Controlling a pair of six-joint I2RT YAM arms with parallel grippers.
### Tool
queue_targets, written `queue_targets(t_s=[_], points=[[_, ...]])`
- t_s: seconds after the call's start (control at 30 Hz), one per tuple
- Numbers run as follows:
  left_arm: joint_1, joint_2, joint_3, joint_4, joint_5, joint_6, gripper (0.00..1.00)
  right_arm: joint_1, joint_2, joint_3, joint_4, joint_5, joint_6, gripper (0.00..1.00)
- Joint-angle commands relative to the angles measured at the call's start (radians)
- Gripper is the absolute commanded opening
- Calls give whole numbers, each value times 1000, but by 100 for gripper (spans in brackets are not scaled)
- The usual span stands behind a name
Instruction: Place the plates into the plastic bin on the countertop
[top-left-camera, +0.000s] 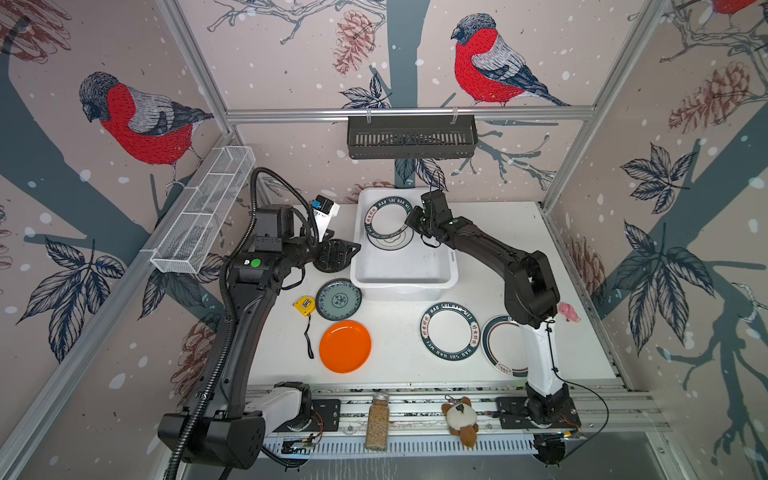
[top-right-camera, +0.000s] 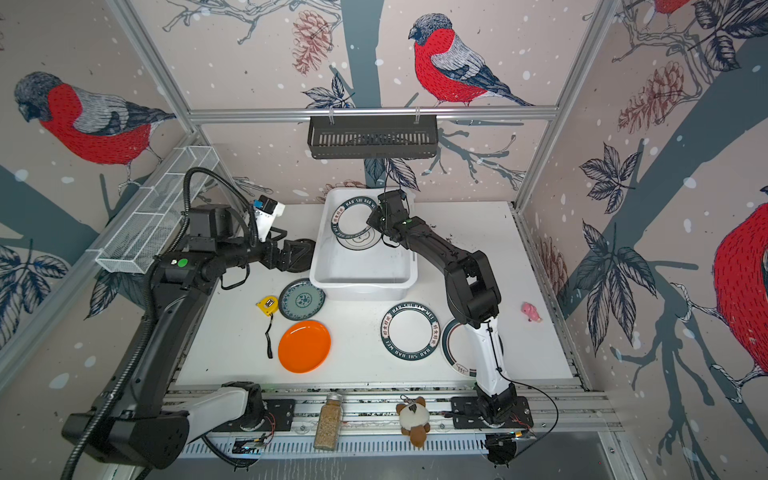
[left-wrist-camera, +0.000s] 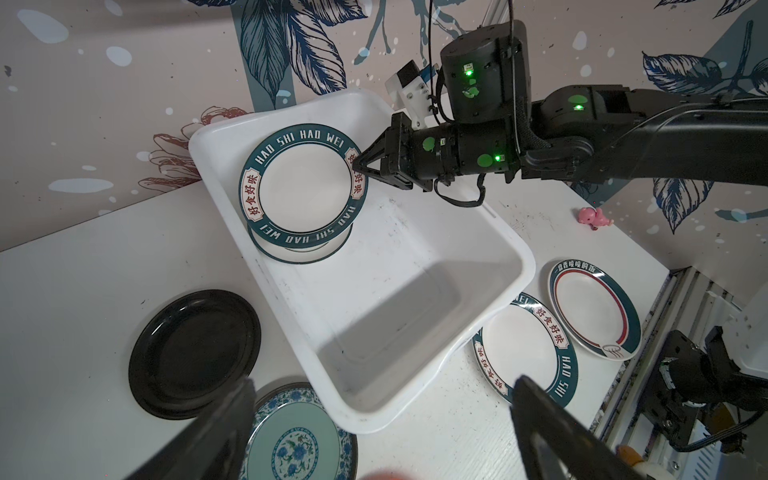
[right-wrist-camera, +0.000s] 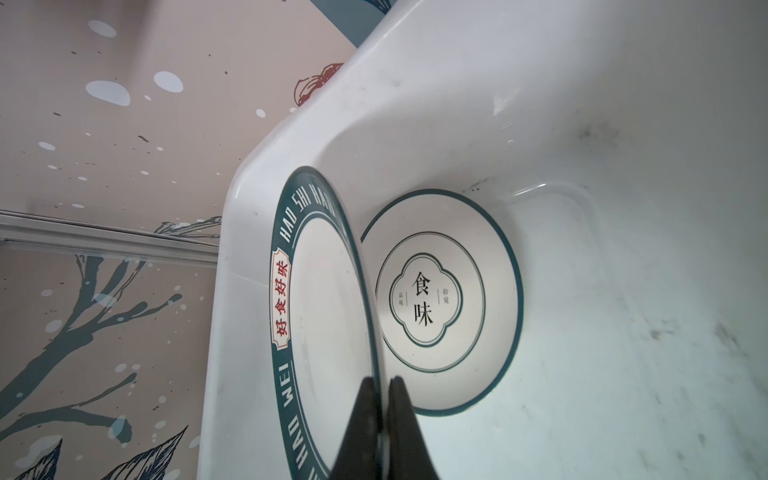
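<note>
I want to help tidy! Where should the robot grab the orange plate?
Its thin rim, pinched from above: one finger inside, one under the edge. The orange plate lies flat and face up, too wide to span. Probably best at the edge nearest the robot's base: the teal floral plate crowds the far edge, and the strap of the yellow tape measure lies along its left.

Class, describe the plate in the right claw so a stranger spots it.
Find the white plastic bin at the back of the countertop. Inside, the lettered plate tilts over a thin-ringed plate, rim pinched by the right claw. Its twin lies flat outside.
</note>
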Motion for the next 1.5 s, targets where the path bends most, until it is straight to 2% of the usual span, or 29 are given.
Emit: queue_targets(t_s=[0.0, 0.37, 0.97, 1.13, 1.3, 1.47], points=[[1, 6, 6, 23, 13, 8, 95, 1, 36, 51, -21, 24, -3, 2], [1, 31, 11, 25, 16, 6, 95, -25, 109, 59, -34, 0, 1, 2], [1, 37, 15, 23, 12, 13, 95, -43, 150, 33, 20, -60, 49, 5], [1, 31, 12, 21, 11, 15, 95, -44, 158, 35, 19, -66, 54, 9], [1, 26, 7, 24, 9, 17, 95, -47, 167, 44, -10, -65, 54, 20], [0, 22, 5, 25, 13, 15, 95, -47, 170, 48, -20, -66, 53, 22]])
